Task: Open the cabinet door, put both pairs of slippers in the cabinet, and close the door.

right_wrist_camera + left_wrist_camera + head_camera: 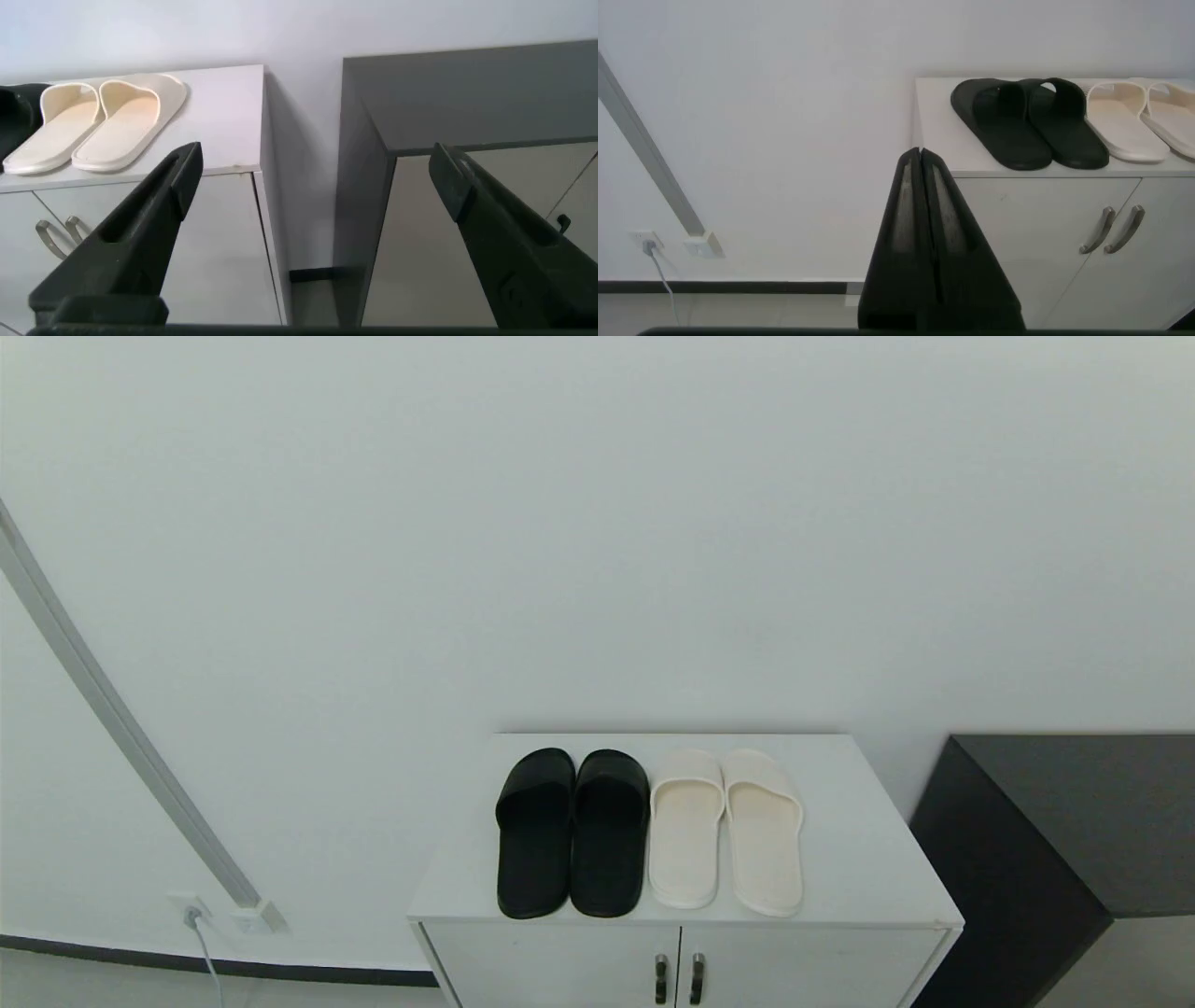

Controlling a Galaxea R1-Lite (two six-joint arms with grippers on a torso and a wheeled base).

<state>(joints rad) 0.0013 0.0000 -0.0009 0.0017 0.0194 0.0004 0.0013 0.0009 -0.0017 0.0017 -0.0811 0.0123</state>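
A pair of black slippers (571, 832) and a pair of white slippers (725, 827) lie side by side on top of a low white cabinet (868, 859). Its two doors are shut, with metal handles (678, 978) at the middle seam. In the left wrist view the black slippers (1029, 119), the white slippers (1144, 117) and the handles (1111, 231) show beyond my left gripper (921, 159), which is shut with nothing in it, out in front of the cabinet's left side. My right gripper (313, 163) stands open off the cabinet's right corner, well back from the white slippers (93, 119).
A dark grey cabinet (1055, 840) stands close on the right of the white one. A wall runs behind both. At the lower left, a wall socket with a white cable (191, 912) sits below a slanted grey strip (112, 709).
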